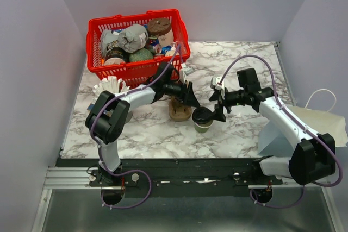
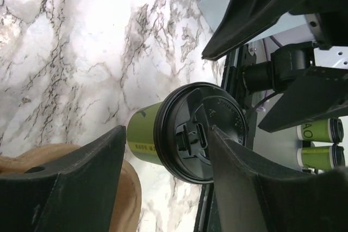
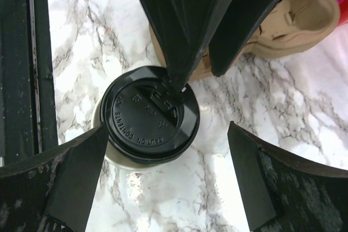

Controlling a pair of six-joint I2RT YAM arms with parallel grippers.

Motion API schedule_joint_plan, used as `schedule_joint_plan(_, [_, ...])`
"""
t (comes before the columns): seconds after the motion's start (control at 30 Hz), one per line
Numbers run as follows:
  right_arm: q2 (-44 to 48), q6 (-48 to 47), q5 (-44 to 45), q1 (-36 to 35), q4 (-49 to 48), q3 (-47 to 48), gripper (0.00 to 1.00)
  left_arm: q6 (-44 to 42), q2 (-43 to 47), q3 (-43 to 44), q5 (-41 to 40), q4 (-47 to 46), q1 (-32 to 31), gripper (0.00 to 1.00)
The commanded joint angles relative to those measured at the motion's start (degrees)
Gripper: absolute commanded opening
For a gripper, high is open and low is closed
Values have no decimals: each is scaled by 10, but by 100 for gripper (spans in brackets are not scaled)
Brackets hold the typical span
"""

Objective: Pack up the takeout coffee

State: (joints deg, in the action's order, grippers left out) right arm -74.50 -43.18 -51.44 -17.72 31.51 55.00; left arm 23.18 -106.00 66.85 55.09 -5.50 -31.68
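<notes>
The marble table [image 1: 163,134] fills the middle of the top view, with a red basket [image 1: 137,70] of odds and ends at its upper left and a white paper bag [image 1: 321,120] at the right edge.

The left arm rises from the lower left and bends at the elbow. Its forearm stretches rightward across the table, and the wrist tips down toward the centre. The right arm climbs from the lower right and reaches leftward, its wrist angled down at the same spot.

A brown cardboard carrier [image 1: 178,111] sits just left of centre, under the left wrist. The green cup [image 1: 204,125] stands upright on the table, just to the right of the carrier and apart from it, with its black lid [image 1: 202,115] on.

The left gripper [image 2: 167,134] is spread and holds nothing. In the right wrist view one of its fingertips [image 3: 175,82] rests at the lid's sip tab. The right gripper [image 3: 168,126] is spread wide with nothing in it, and its fingers flank the cup without touching it.
</notes>
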Motion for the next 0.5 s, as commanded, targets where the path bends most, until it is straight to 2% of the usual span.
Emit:
schedule_joint_plan(0.0, [9, -30, 22, -5, 39, -11, 100, 13, 12, -10, 24, -36, -7, 68])
schedule_joint_plan(0.23, [35, -63, 48, -5, 60, -42, 100, 26, 20, -22, 34, -47, -14, 66])
schedule_joint_plan(0.47, [40, -54, 71, -5, 61, -66, 100, 41, 28, -28, 41, -66, -25, 63])
